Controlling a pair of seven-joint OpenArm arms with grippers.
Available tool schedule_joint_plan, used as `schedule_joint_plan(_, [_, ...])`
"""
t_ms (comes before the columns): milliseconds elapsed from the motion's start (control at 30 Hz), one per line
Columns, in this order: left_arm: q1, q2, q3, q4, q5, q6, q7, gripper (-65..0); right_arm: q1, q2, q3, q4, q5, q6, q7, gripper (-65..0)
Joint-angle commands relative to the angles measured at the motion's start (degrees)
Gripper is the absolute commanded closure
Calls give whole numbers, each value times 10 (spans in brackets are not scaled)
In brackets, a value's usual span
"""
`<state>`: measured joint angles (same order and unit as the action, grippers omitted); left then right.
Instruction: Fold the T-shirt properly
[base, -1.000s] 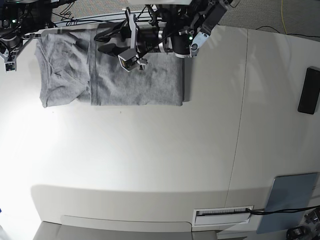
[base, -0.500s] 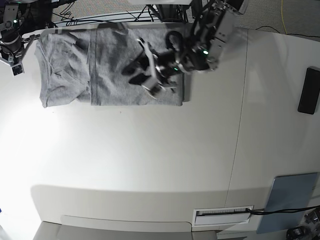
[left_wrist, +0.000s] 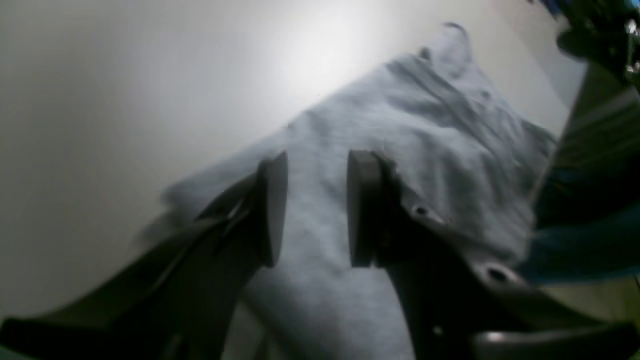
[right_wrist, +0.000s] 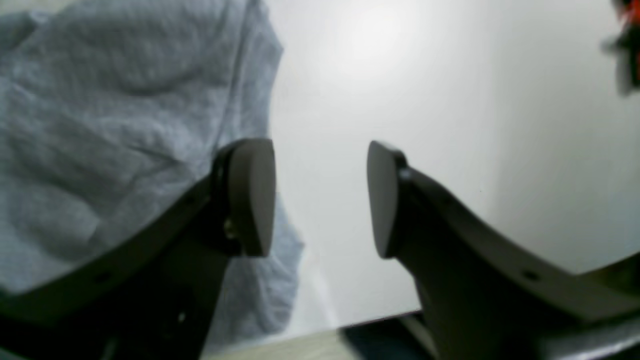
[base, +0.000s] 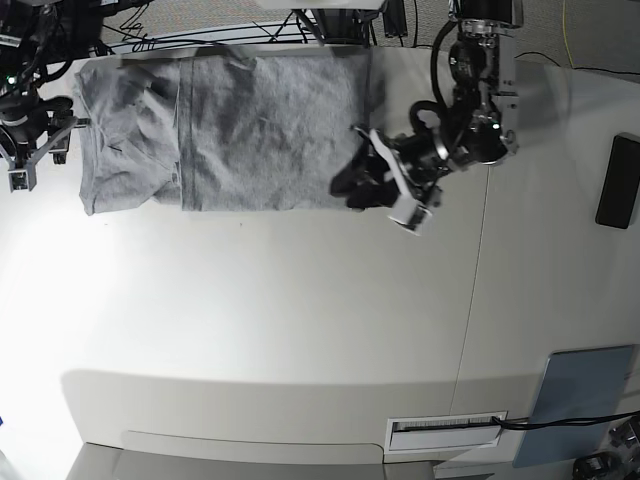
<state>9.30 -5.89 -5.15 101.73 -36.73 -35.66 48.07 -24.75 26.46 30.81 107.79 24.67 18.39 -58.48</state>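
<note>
The T-shirt (base: 250, 130) lies folded into a grey rectangle at the table's far left, plain side up. In the base view my left gripper (base: 350, 183) hovers at its right edge. In the left wrist view that gripper (left_wrist: 317, 210) is open, with the T-shirt (left_wrist: 435, 125) lying under and beyond its dark fingers (left_wrist: 272, 210). The right arm (base: 30, 135) sits at the shirt's left edge. My right gripper (right_wrist: 320, 200) is open over bare table, and the T-shirt (right_wrist: 115, 125) lies beside its left finger (right_wrist: 252, 197).
The white table (base: 300, 320) has a seam (base: 480, 250) running front to back. A black device (base: 618, 182) lies at the right edge. A grey-blue pad (base: 580, 400) and a white label strip (base: 445, 430) sit at the front right. Cables hang behind the shirt.
My left arm swung from over the shirt's far edge, rightward and toward the front, to its right edge. The right arm shifted a little toward the front at the left edge.
</note>
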Motion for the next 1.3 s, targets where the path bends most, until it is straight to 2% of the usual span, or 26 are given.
schedule_joint_plan(0, [-3,0,-9,11,-13,-4,-9,-213,19,18,6,-15,11,-2,1,-292])
schedule_joint_plan(100, [5,-1,-35,11,-13,-4,-9,-213,65,36,6,-94,56,16,-45,-292])
schedule_joint_plan(200, [19,-9,-51,11,-16,-4,-9,-213,102,54,6,-162,102,51,-89,-292])
schedule_joint_plan(300, [31,-25,-51,11,-17,-4,-10,-213,119,65,6,-215,151,90,-90,-292])
schedule_joint_plan(433, [40,-38,-51,11,-17,-4,-14,-213,133,66,-2,-271,171,106,-90,-292])
schedule_joint_plan(633, [44,-40,-51,11,-18,-4,-15,-213,133,65,-63,-289,176,105,-90,-292])
schedule_joint_plan(833, [44,-40,-51,11,-19,-4,-15,-213,133,59,-120,-289,176,75,-82,-292])
schedule_joint_plan(1000, [44,-40,-51,11,-19,-4,-16,-213,133,31,-121,-289,178,77,-97,-292])
schedule_joint_plan(1133, [44,-40,-51,11,-19,-4,-16,-213,133,12,-121,-289,195,92,-121,-292])
schedule_joint_plan(1267, [43,-40,-51,11,-7,-4,-16,-213,133,0,-121,-289,195,92,-121,-287])
